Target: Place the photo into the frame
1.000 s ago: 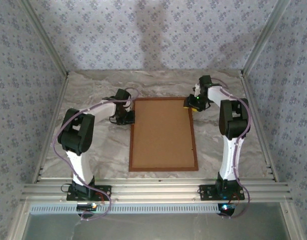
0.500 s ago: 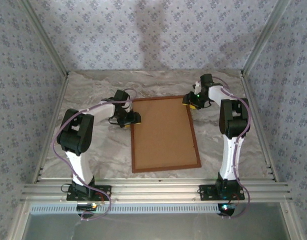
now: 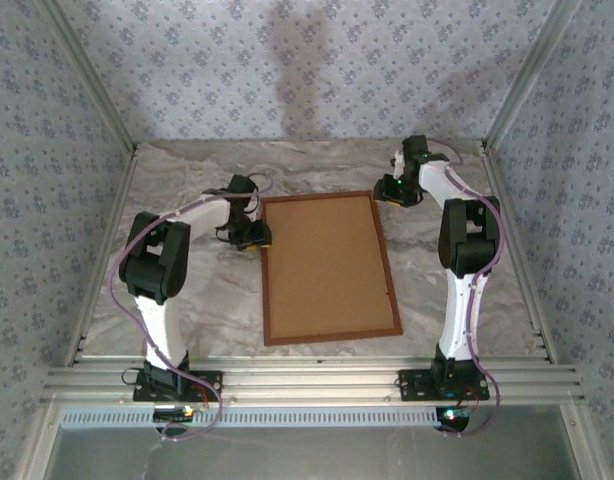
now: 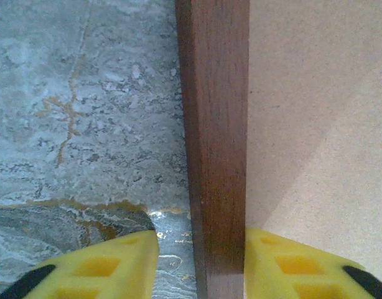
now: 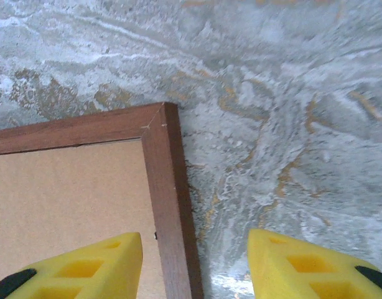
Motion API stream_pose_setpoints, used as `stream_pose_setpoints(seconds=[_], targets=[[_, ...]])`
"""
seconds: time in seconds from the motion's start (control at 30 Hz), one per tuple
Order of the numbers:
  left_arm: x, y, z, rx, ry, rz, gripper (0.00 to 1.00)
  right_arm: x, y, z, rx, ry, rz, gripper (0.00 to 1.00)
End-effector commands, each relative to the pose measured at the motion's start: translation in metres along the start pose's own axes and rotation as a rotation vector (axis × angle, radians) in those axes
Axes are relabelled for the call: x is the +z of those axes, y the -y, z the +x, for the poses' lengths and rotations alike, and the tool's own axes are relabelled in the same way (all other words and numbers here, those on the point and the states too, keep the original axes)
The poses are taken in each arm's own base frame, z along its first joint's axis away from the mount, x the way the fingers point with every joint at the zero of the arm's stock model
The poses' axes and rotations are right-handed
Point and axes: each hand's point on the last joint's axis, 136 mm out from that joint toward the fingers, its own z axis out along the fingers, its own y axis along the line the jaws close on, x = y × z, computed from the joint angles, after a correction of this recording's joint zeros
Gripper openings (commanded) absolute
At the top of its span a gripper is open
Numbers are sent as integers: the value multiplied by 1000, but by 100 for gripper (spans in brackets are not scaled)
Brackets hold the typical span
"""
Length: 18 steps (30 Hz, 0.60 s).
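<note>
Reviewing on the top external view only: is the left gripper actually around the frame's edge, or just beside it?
Observer: Around it. The left gripper straddles the frame rail: one finger over the table, one over the backing board.
Operator: Clamped?
Observer: No, a strip of table shows between the outer finger and the rail.
Operator: And the other arm?
Observer: The right gripper is open, fingers either side of the rail by the frame's far right corner.

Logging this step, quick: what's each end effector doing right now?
Left end effector: open, straddling the frame rail, not clamped.
Right end effector: open, holding nothing.
</note>
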Motion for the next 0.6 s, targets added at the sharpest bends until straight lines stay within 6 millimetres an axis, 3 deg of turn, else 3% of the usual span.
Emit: stream_pose_setpoints(seconds=[0.0,0.2,0.4,0.57], targets=[[20,-10,5,42,-34,-71,35,7,12,4,-47,-45,87,49],[26,-11,8,50,-51,-83,23,18,5,7,-94,-83,112,49],[27,-11,7,55,-57,-85,22,26,-5,8,-134,-106,115,49],[27,-11,8,56,-59,-85,22,28,-2,11,-139,-122,140,50]])
